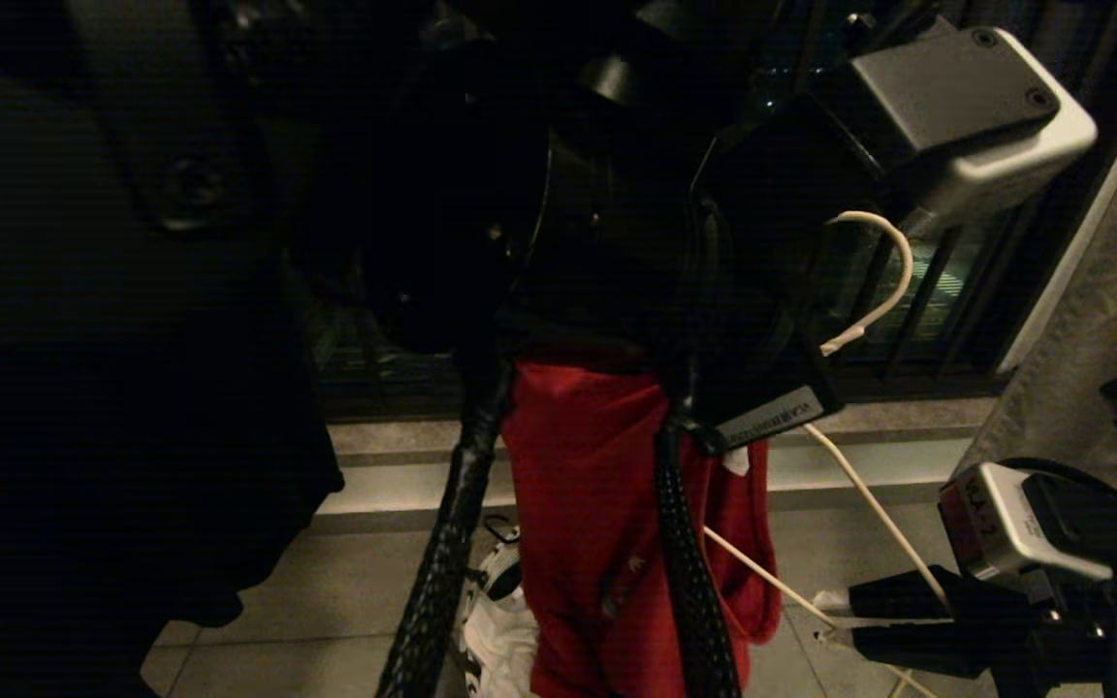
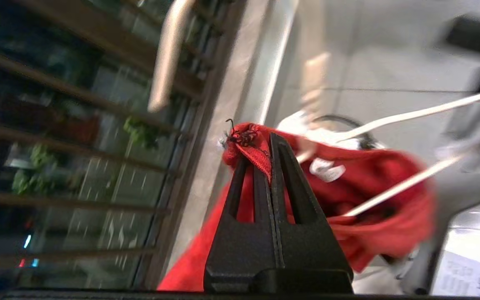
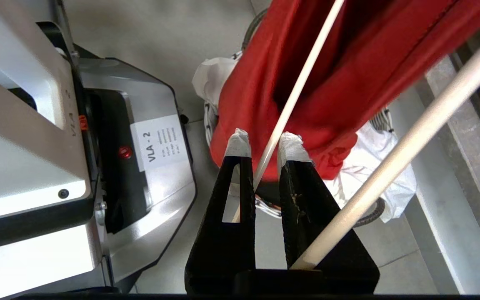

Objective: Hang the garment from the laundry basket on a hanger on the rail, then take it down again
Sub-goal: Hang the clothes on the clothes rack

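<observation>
The red garment hangs in a bunch in front of me, above the laundry basket on the floor. My left gripper is shut on a ribbed edge of the garment; in the head view its jaws are lost in the dark arm. The thin white hanger has its hook up by the window, and its wires run down through the cloth. My right gripper, low on the right, is shut on the hanger's end, one wire passing between its taped fingertips. I cannot tell whether the pale bar is the rail.
A white cloth lies in the basket under the garment. My own base stands close beside it. My own dark arm is at the left. A barred window and a stone sill are ahead, with a curtain at the right.
</observation>
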Motion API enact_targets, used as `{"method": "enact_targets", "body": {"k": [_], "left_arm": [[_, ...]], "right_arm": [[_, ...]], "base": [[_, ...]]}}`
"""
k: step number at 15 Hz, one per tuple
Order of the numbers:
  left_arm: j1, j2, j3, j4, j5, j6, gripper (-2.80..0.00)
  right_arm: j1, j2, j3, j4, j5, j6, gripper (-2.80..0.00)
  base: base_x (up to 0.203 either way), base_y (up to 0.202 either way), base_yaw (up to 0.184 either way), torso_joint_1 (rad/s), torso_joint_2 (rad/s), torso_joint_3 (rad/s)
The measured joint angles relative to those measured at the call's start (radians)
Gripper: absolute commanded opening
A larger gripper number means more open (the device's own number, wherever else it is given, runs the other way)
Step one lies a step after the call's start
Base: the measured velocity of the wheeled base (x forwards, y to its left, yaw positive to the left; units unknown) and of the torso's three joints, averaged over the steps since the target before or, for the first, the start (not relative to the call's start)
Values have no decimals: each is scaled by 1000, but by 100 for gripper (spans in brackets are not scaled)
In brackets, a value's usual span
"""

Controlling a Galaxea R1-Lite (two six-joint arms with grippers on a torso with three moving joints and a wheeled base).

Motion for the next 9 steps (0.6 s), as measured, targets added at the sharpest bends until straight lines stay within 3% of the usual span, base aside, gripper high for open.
{"method": "enact_targets", "body": {"k": [9], "left_arm": [[-33, -5, 21, 5, -7, -5, -280]], "right_arm": [[-13, -10, 0, -7, -7, 1, -280]], "base": [[0, 0, 0, 0, 0, 0]]}}
